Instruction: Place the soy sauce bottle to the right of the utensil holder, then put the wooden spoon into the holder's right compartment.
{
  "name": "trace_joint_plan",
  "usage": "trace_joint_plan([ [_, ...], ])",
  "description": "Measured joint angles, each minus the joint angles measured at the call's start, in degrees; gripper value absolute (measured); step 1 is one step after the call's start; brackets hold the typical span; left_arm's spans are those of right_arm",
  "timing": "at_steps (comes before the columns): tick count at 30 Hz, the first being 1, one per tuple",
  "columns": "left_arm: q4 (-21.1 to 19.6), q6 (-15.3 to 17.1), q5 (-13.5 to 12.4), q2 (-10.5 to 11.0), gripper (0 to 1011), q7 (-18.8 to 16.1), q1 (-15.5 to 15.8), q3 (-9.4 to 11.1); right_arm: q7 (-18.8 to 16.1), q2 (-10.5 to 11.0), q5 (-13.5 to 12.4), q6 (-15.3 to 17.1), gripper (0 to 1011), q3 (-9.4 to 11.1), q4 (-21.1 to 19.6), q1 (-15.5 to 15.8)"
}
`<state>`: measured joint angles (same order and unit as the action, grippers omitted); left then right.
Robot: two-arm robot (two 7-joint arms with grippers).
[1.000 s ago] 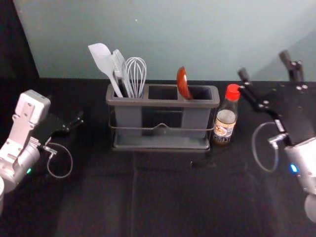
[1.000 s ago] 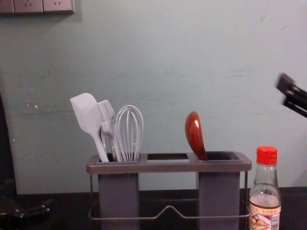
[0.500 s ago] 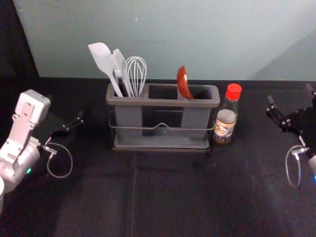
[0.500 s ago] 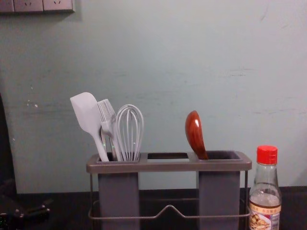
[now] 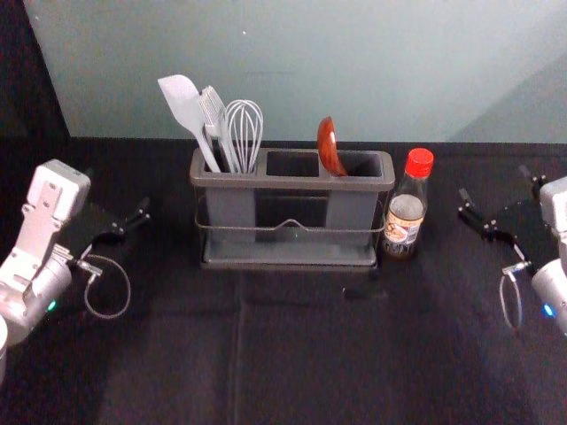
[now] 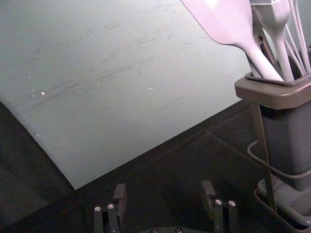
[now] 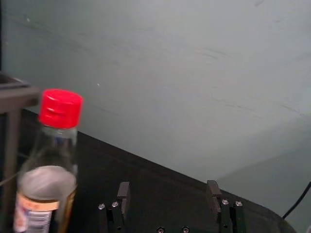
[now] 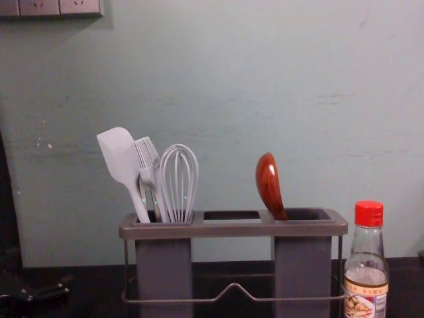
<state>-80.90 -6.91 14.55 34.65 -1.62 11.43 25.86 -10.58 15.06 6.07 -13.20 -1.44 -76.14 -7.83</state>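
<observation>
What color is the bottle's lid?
The lid is bright red, and it shows best in the right wrist view.

- Soy sauce bottle (image 5: 406, 212): clear glass, red cap, upright, just beside the holder's right end.
- Wooden spoon (image 5: 328, 149): glossy reddish brown, bowl up, leaning left in the right compartment.
- Utensil holder (image 5: 292, 184): gray, upright, wire-framed.

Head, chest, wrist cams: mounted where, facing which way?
Head: on head, forward and down at holder; both arms show.
Left wrist: over open left pincer, at wall and holder.
Right wrist: over open right pincer, at wall and bottle.
Chest: lower, forward, holder side-on; left pincer lower left.
Head and chest share spoon, bottle, holder.
</observation>
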Motion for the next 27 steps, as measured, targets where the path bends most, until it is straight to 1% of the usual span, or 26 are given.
trace_joint_plan([
  [3,0.0,0.0,0.0,0.0,1005,0.0,0.0,0.0,1.2,-0.4,1.0,-0.4,1002,-0.6,2.1,-1.8],
  [5,0.0,0.0,0.0,0.0,1005,0.0,0.0,0.0,2.9,-1.1,2.0,-1.0,1002,-1.1,4.0,-3.4],
  [9,0.0,0.0,0.0,0.0,1005,0.0,0.0,0.0,4.0,-1.8,2.8,-1.4,1002,-1.7,5.0,-4.4],
  [17,0.0,0.0,0.0,0.0,1005,0.0,0.0,0.0,3.7,-2.1,2.9,-2.5,1003,-2.6,5.3,-4.9],
  [27,0.0,0.0,0.0,0.0,1005,0.0,0.0,0.0,3.7,-2.1,2.9,-2.5,1003,-2.4,5.2,-4.9],
])
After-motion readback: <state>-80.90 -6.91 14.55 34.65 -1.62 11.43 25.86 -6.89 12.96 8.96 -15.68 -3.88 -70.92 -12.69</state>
